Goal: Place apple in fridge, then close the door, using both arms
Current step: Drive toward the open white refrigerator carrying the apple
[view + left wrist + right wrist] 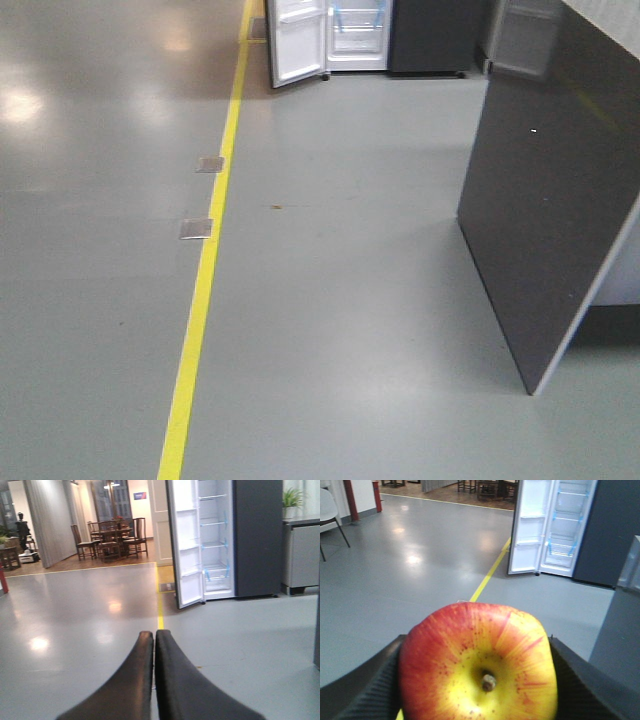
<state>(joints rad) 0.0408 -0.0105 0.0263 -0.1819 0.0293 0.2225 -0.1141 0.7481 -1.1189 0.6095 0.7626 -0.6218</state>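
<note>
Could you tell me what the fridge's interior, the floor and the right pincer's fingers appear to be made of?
The fridge interior looks like glossy white plastic, with clear shelves, glass or plastic I cannot tell. The floor seems smoothly coated grey, given its bright reflections. The right pincer's fingers holding the apple look like matte black rubber or plastic, finely ribbed.

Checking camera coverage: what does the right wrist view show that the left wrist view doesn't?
Right wrist only: the round red apple with a yellow patch, gripped in the right end effector. Left wrist only: the shut, empty left end effector and a green potted plant. Both: the tall dark grey fridge, its white-lined door open, and the yellow floor line.
</note>
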